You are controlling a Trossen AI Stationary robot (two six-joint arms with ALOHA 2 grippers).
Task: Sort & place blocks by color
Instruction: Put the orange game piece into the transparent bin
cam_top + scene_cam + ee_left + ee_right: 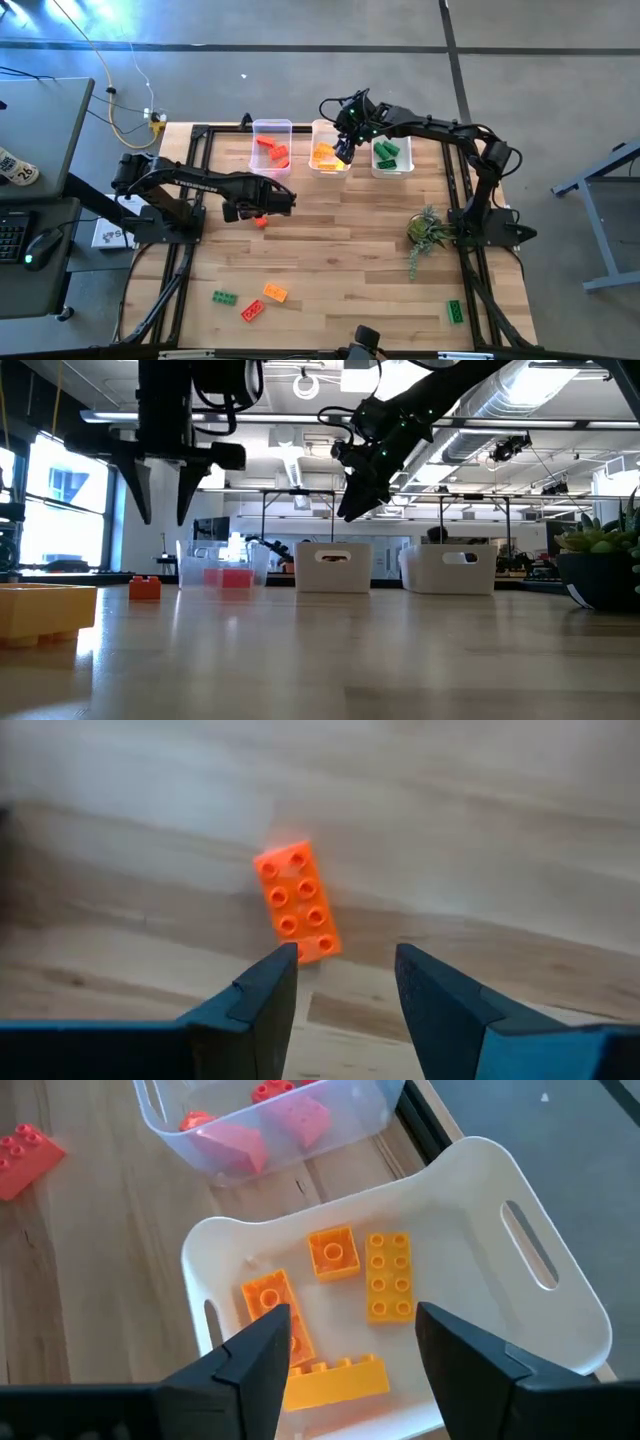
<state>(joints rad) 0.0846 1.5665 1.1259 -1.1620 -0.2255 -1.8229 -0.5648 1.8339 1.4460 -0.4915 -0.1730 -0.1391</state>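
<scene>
Nearest the front edge of the pale wooden plank table (340, 260), four small studded plastic bricks lie loose and unsorted: a green one (224, 297), a red one (252, 311) and an orange-yellow one (275, 292) in a cluster on the left, and a second green brick (455, 311) alone toward the right. A small green artificial plant sprig (428, 232) sits mid-table on the right, apart from the sorting.

Further in, the left gripper (262, 204) hangs over a red-orange two-by-four studded brick (297, 901) that lies flat on the wood. Its jaws stand apart with nothing between them, lined up just short of the brick's end, which to my eye reads as a set-up for picking it up.

At the far edge three rectangular plastic bins stand in a row, one colour each, so the layout itself serves the sort: the left bin (272, 126) has red bricks, the middle bin (520, 1295) orange-yellow ones (388, 1276), the right bin (408, 165) green. The right gripper (343, 150) hovers above the middle bin, jaws parted and empty; it looks like a release point over the matching colour.

I can read no brand, label or writing on the bricks or bins.
</scene>
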